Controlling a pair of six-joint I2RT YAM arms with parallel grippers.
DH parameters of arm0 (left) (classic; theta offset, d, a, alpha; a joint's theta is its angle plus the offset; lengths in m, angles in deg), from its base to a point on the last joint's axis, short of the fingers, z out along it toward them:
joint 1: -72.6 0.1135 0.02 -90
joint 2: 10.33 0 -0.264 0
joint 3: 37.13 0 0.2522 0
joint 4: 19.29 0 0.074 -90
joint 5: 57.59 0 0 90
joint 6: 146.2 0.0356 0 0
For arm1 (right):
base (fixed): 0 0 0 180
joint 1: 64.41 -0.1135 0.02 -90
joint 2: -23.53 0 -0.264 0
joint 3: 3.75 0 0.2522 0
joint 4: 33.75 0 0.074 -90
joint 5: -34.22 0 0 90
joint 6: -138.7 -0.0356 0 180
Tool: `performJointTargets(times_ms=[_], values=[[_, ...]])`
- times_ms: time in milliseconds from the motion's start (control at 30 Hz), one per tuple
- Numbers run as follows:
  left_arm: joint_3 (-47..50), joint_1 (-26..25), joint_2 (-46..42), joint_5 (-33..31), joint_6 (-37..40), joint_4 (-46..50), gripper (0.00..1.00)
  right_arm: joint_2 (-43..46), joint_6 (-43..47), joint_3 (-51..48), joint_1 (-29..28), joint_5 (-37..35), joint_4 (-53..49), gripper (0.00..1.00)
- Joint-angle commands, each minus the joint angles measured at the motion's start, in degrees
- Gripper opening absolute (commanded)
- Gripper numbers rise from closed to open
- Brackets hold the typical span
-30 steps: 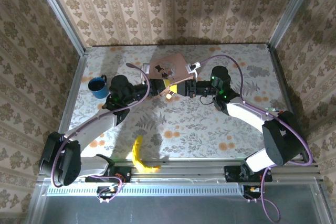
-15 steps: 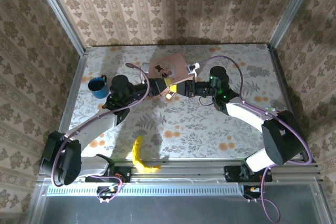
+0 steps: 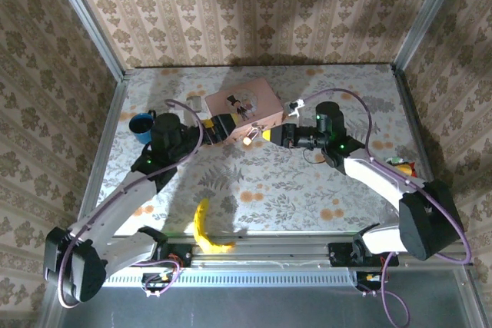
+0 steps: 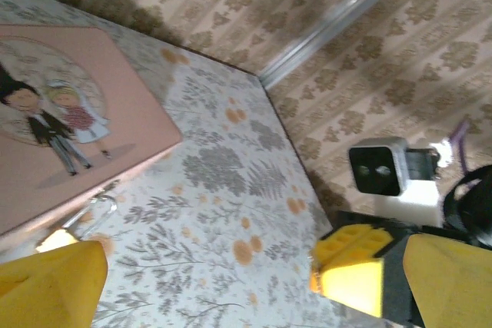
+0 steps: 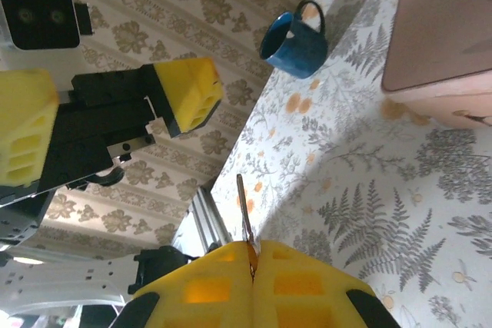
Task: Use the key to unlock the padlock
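Note:
The small brass padlock [image 3: 250, 137] lies at the front edge of the pink box [image 3: 246, 103], between my two grippers. In the left wrist view the padlock [image 4: 65, 234] shows its shackle raised beside the box [image 4: 69, 113]. My left gripper [image 3: 228, 128] stands open just left of the padlock, with nothing between its fingers [image 4: 46, 282]. My right gripper [image 3: 267, 135] is shut on the key [image 5: 244, 213], a thin blade sticking out of the yellow pads. The key tip points past the padlock and is well above it. The right gripper [image 5: 252, 255] faces the left gripper's spread fingers [image 5: 188, 90].
A blue mug [image 3: 141, 127] stands at the left behind the left arm. A yellow banana [image 3: 206, 228] lies near the front rail. A small grey object [image 3: 196, 102] sits left of the box. Patterned walls close in the table on three sides.
My left gripper has opened and let go of the padlock, and its arm has drawn back to the left. The pink box has settled flat. My right gripper has shifted slightly right with the key.

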Motion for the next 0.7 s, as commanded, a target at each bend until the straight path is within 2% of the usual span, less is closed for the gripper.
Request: performJointTargets(times_ms=[0,333,433,567,667], values=[[-1.8,-0.7,-1.7,-6.1,3.4,6.3,1.00,2.1,2.2,-1.5,1.3,-1.8,-3.9,0.00],[-7.0,-7.7,0.6,-18.9,10.0,15.9,1.00,6.8,4.7,-4.5,4.7,-1.3,-8.0,0.00],[-8.0,-9.4,2.5,-20.1,11.2,16.0,1.00,7.9,5.4,-4.9,5.7,-1.4,-9.7,0.00],[-10.4,-12.7,7.4,-21.9,11.9,17.3,0.92,9.0,7.8,-4.0,6.7,-3.6,-15.3,0.00],[-13.1,-16.1,13.0,-26.1,13.6,20.0,0.88,8.9,10.1,-2.4,7.0,-5.4,-20.4,0.00]])
